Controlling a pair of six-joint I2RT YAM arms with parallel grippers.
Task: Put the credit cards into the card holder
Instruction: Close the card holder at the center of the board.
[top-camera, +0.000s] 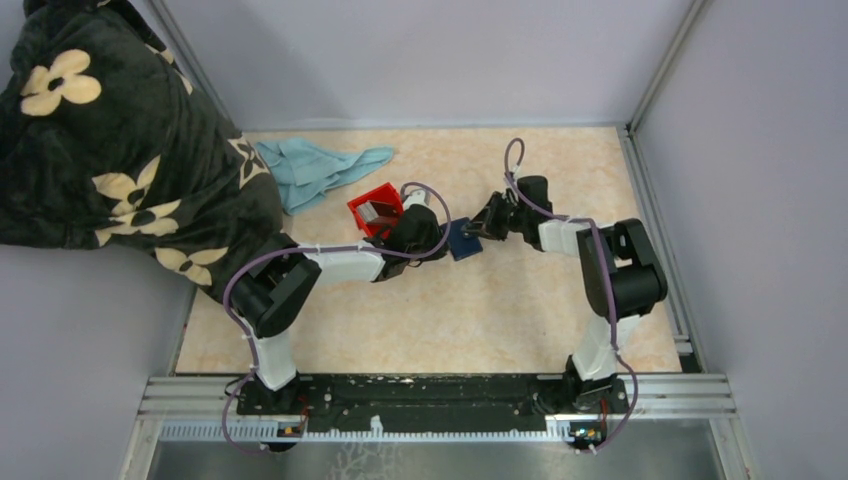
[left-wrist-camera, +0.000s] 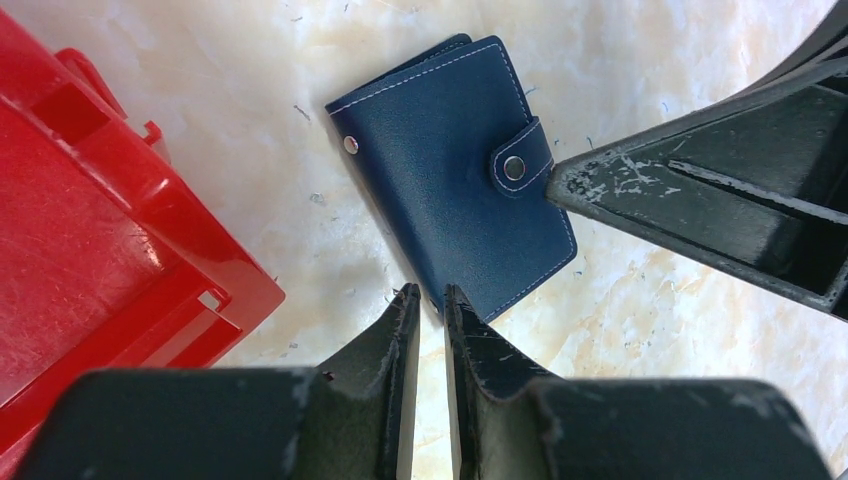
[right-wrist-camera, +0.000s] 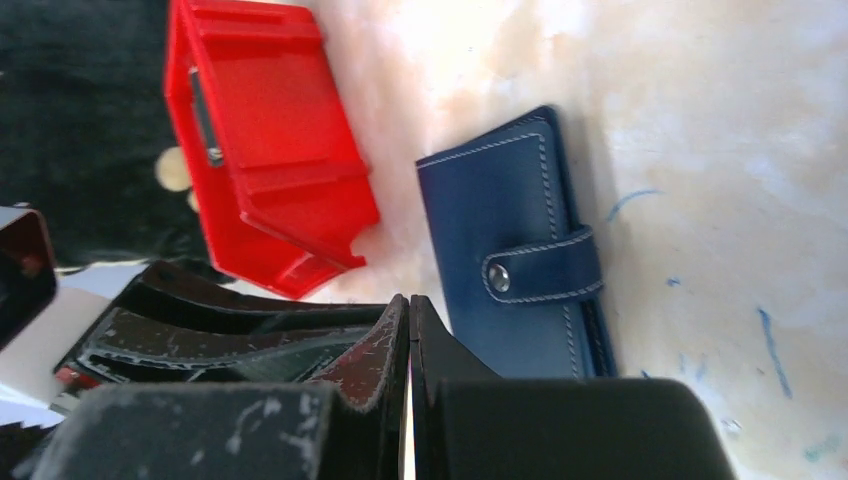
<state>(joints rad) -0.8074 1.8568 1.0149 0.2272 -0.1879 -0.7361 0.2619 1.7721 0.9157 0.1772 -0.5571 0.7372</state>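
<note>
The card holder (top-camera: 463, 241) is a navy wallet lying flat on the table, folded, with its snap tab fastened (left-wrist-camera: 515, 166). My left gripper (left-wrist-camera: 430, 296) hovers at its near edge, jaws a narrow slit apart with nothing between them. My right gripper (right-wrist-camera: 408, 305) is shut and empty, and its fingertips (left-wrist-camera: 560, 180) hover near the wallet. The wallet (right-wrist-camera: 510, 250) lies just beyond those tips. In the red bin (top-camera: 362, 224) a greyish-white flat piece (top-camera: 376, 211) shows, which looks like one of the credit cards.
The red plastic bin (left-wrist-camera: 100, 230) stands directly left of the wallet, close to my left fingers. A light blue cloth (top-camera: 320, 170) lies at the back left. A dark flowered blanket (top-camera: 110, 150) overhangs the table's left side.
</note>
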